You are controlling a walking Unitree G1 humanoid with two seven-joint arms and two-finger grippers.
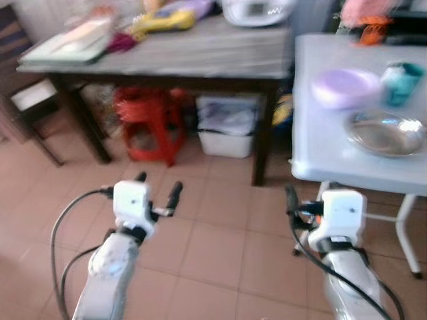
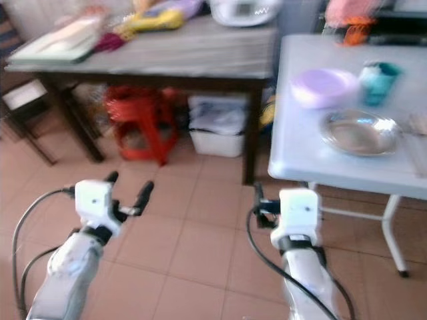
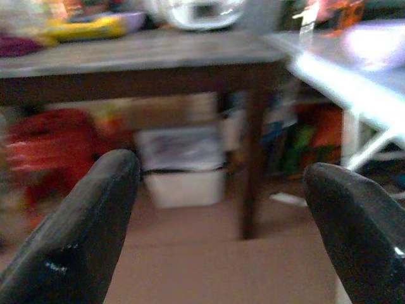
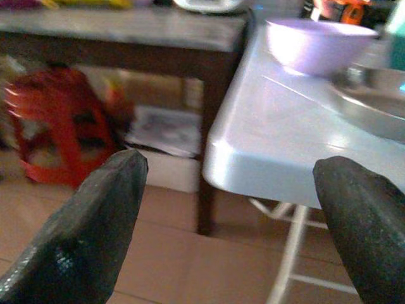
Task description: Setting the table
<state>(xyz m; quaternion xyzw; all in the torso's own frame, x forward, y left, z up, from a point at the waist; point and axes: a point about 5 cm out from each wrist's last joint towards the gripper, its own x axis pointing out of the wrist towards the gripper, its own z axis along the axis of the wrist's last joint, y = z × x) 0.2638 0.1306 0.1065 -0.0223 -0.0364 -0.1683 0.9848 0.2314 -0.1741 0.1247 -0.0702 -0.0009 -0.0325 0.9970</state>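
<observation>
A white folding table (image 1: 320,157) stands ahead on my right. On it are a lilac bowl (image 1: 343,87), a teal cup (image 1: 402,83) and a shiny steel plate (image 1: 385,132). My left gripper (image 1: 158,187) is held over the tiled floor, open and empty, short of the dark wooden table (image 1: 200,57). My right gripper (image 4: 229,164) is open and empty too, just above and in front of the white table's near corner. In the right wrist view the lilac bowl (image 4: 316,44) and the steel plate (image 4: 373,107) lie beyond its fingers.
The wooden table carries a white rice cooker (image 1: 257,10), yellow and purple items and a flat tray. Under it stand a red plastic stool (image 1: 150,120) and a white bin (image 1: 227,130). Tiled floor (image 1: 213,233) lies between me and both tables.
</observation>
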